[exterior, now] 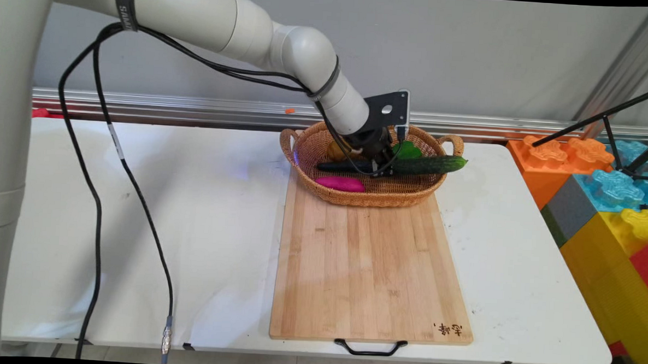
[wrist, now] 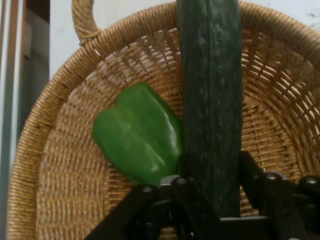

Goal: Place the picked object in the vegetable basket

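Observation:
My gripper (exterior: pixel 378 165) reaches down into a wicker basket (exterior: pixel 378 198) at the table's far side and is shut on a long dark green cucumber (exterior: pixel 431 164). The cucumber lies crosswise, its right end sticking out over the basket's right rim. In the hand view the cucumber (wrist: pixel 212 100) runs straight up between the fingers of my gripper (wrist: pixel 212 200), over the basket (wrist: pixel 60 150). A green pepper (wrist: pixel 137 135) lies just left of it there, and behind it in the main view (exterior: pixel 407 149). A purple sweet potato (exterior: pixel 340 184) lies at the basket's front left, and a yellowish item (exterior: pixel 336 150) is half hidden behind the hand.
A bamboo cutting board (exterior: pixel 369 266) with a black handle stretches from the basket to the table's near edge. Large coloured foam blocks (exterior: pixel 613 205) and a black tripod leg (exterior: pixel 595 117) stand off the table's right side. Black cables (exterior: pixel 98 210) hang over the left.

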Available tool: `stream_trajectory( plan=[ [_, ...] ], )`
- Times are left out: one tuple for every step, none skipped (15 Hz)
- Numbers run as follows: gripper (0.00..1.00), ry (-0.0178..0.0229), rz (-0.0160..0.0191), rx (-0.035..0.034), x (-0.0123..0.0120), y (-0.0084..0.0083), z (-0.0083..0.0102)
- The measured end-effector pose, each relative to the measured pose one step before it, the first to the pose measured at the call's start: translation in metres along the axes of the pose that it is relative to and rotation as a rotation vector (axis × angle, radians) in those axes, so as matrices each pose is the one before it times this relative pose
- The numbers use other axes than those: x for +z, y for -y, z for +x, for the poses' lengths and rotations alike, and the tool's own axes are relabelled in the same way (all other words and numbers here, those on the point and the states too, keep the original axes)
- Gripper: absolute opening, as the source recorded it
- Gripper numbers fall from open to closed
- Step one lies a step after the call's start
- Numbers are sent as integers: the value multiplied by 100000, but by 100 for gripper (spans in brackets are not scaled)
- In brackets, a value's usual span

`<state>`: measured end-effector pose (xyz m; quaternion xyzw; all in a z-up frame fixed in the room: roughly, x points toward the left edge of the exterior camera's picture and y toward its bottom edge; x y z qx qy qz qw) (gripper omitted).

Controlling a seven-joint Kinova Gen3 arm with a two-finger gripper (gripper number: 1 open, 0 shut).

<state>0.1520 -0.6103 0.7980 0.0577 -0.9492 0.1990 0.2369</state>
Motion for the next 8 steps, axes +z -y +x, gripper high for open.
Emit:
stream_trajectory(
  plan=[
    [0,204,-706,-606,134,14,-101],
    [100,67,-423,-353,74,12,-47],
    [100,47,-591,-562,85,32,-40],
    [100,-69,-418,-357,50,14,19],
    [100,-110,-433,-383,37,14,49],
    [100,-164,-422,-379,29,9,77],
    [100,-238,-360,-391,14,19,130],
    [100,-215,-197,-358,-22,24,95]
  ],
)
